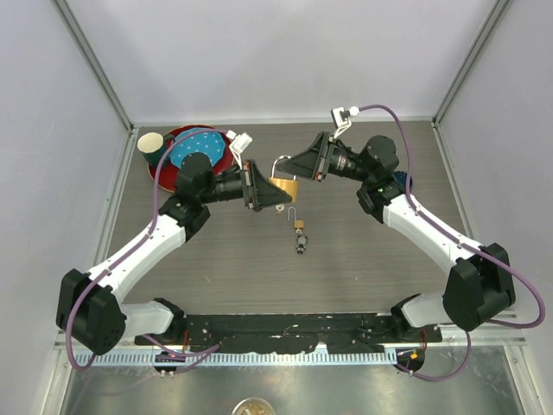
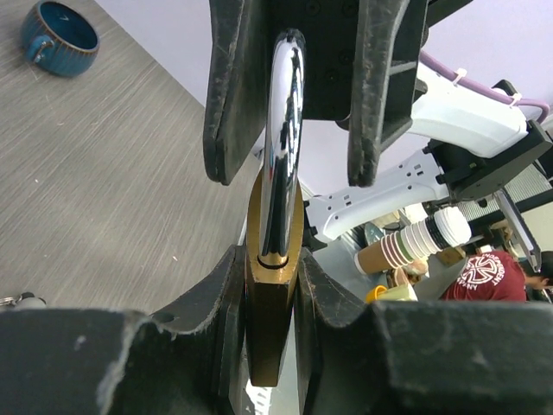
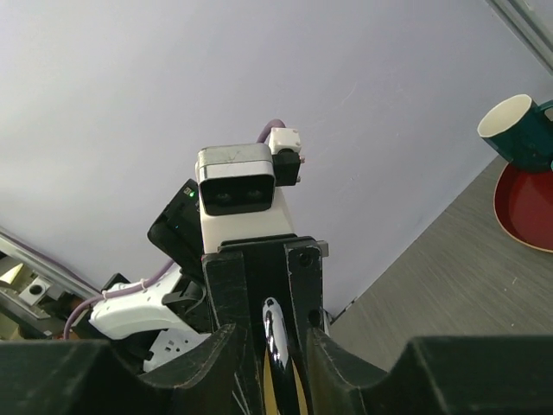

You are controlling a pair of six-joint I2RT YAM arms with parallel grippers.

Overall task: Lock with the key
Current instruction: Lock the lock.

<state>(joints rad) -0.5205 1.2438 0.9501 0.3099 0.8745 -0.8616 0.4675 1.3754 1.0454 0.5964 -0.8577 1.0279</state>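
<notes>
A brass padlock [image 1: 285,189] with a silver shackle [image 1: 280,163] hangs in the air over the table's middle. My left gripper [image 1: 275,197] is shut on its brass body [image 2: 272,303], shackle pointing away from it. My right gripper [image 1: 294,166] faces it and straddles the shackle [image 2: 283,138], with a gap on one side, so the jaws look open. In the right wrist view the shackle [image 3: 276,339] stands between my fingers [image 3: 232,363]. The key [image 1: 299,234] sticks out of the bottom of the padlock, and a small open brass padlock with a keychain figure lies on the table, held by neither gripper.
A red plate [image 1: 164,173] with a teal object and a dark green mug sit at the back left. A blue mug [image 2: 60,36] stands on the table by the right arm. White walls enclose the back and sides.
</notes>
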